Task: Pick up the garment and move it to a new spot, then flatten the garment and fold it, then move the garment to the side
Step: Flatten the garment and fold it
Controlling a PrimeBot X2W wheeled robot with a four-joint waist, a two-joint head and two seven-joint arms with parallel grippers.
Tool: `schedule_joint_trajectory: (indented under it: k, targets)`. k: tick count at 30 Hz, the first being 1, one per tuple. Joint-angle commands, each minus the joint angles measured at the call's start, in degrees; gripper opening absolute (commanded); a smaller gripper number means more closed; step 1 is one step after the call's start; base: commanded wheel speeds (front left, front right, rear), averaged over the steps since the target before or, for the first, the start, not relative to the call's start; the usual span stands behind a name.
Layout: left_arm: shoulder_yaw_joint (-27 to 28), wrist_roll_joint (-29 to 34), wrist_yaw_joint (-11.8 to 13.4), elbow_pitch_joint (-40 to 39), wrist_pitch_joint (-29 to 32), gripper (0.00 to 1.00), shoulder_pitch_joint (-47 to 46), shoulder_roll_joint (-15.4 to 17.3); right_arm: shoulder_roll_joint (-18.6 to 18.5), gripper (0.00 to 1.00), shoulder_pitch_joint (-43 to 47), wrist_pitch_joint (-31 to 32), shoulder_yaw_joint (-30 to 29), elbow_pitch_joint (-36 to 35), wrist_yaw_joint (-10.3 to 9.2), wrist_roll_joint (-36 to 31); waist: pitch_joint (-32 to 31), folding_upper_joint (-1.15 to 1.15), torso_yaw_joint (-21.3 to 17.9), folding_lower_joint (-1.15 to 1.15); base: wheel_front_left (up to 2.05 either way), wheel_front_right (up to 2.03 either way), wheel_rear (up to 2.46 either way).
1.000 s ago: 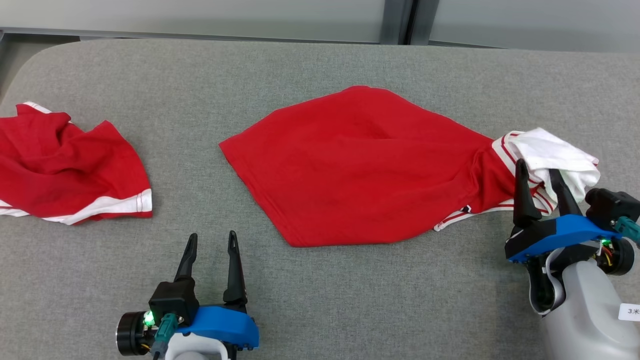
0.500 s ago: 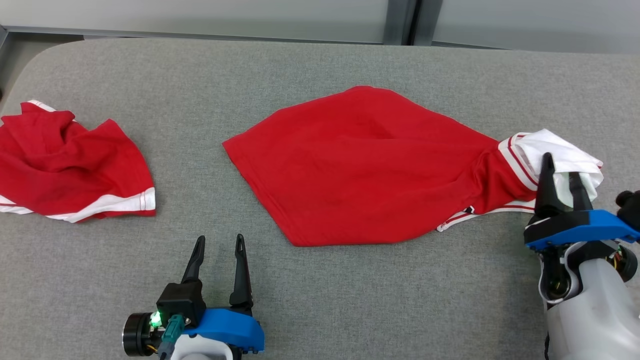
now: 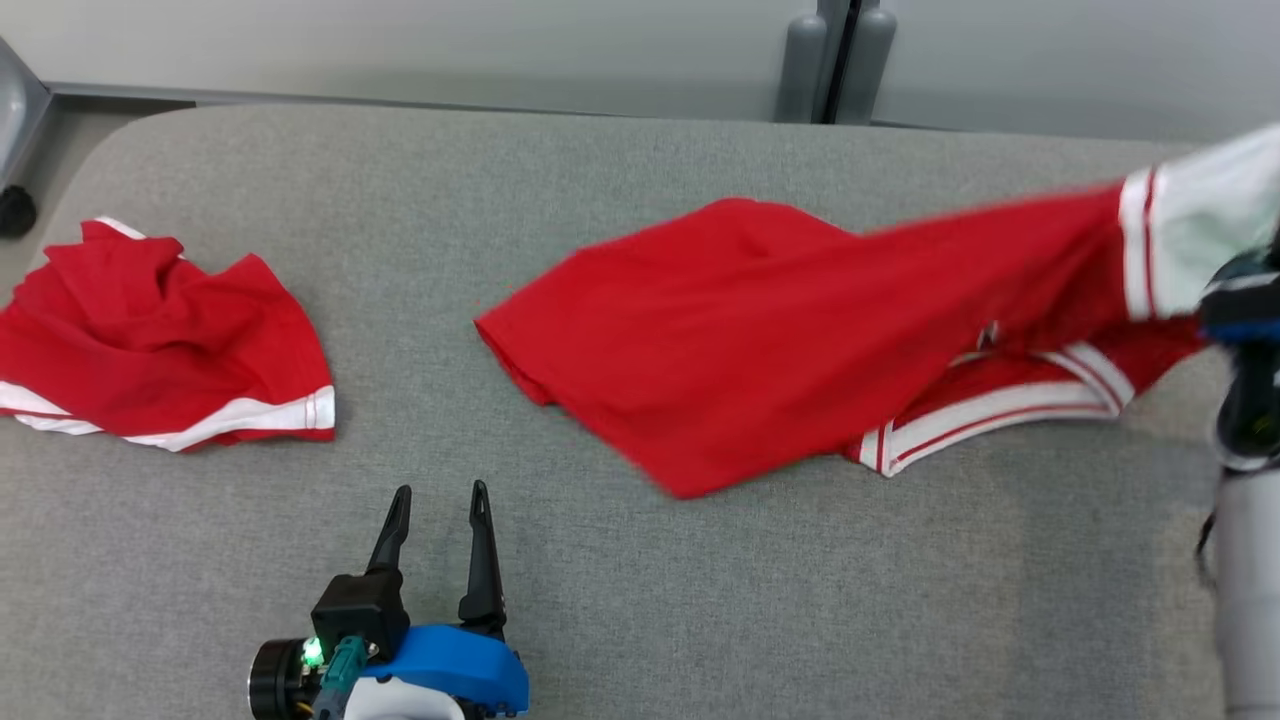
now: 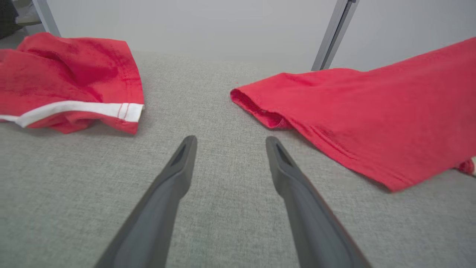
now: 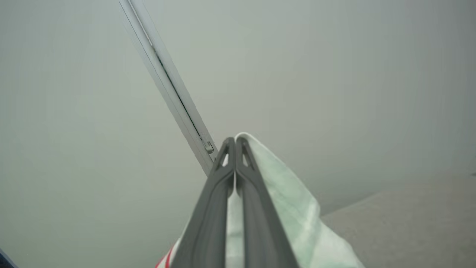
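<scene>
While a crumpled red cloth [image 3: 160, 345] lies up-left of the left end effector [image 3: 440, 490], which is parked open and empty over the desk [image 3: 700, 620], the garment [image 3: 760, 340] sprawls up-right of it. Far to its right, the right end effector [image 5: 235, 140] is clamped on the garment's raised white end, probably to carry it. In the head view, blur and the frame edge obscure that grip.
</scene>
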Motion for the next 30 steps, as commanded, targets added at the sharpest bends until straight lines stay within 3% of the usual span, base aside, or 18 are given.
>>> schedule_joint_trajectory:
  k: [1,5,11,20,30]
  targets:
    - [-0.3,-0.49,-0.27,-0.03,-0.16,1.0,0.46,-0.02,-1.64,0.0,-2.74,-0.34,-0.24,-1.99,0.03,-0.73,-1.04,-0.01,-0.22,0.0,0.0,0.0,0.0]
    - [-0.36,-1.24,-0.36,0.46,-0.16,1.0,1.42,0.01,-4.55,0.0,-8.04,-0.32,0.77,-6.5,0.03,-1.34,-3.51,-0.01,-0.14,0.0,0.0,0.0,0.0]
    - [0.35,-2.17,-0.51,1.46,-0.17,1.0,3.83,-0.01,-6.8,0.0,-12.96,-0.31,6.96,-7.2,0.03,-2.62,-7.51,-0.01,-0.63,0.0,0.0,0.0,0.0]
    - [0.98,-2.88,-1.35,2.4,-0.17,1.0,6.22,0.0,-3.89,0.0,-13.07,-0.31,18.22,-5.54,0.03,-2.26,-10.98,-0.01,-2.29,0.0,0.0,0.0,0.0]
    - [0.58,-2.94,-1.86,3.19,-0.16,1.0,6.62,0.01,-1.75,0.0,-16.67,-0.29,20.7,-10.31,0.02,-3.32,-12.62,-0.01,-0.72,0.0,0.0,0.0,0.0]
